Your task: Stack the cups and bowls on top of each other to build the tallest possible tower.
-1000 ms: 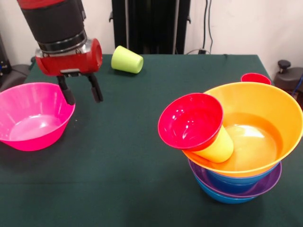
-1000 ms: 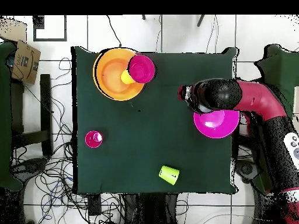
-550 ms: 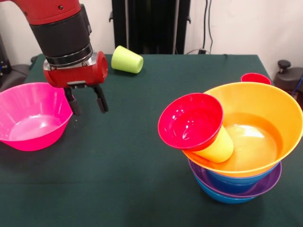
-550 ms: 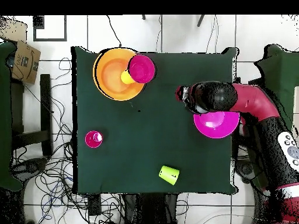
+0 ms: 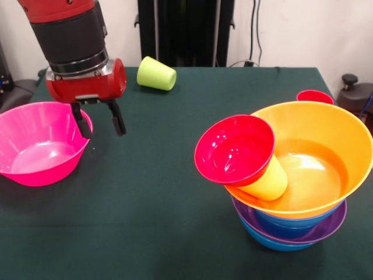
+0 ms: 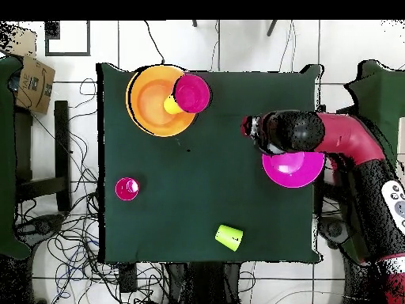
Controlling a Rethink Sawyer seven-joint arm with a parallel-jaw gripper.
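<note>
One large glossy pink plastic bowl (image 5: 39, 143) at table's edge: light, stiff, slick; best pinched at thin rim. Black-fingered gripper (image 5: 98, 118) alongside, jaws spread, empty.

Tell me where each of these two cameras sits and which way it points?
Front view: sits across the table, facing the robot; shows the gripper open, beside the pink bowl, plus the bowl tower and the green cup.
Overhead view: hangs above the table, looking straight down; shows the red and black arm reaching in from the right.
Shared: both show the pink bowl, tower, green cup and arm, turned half round against each other.
</note>
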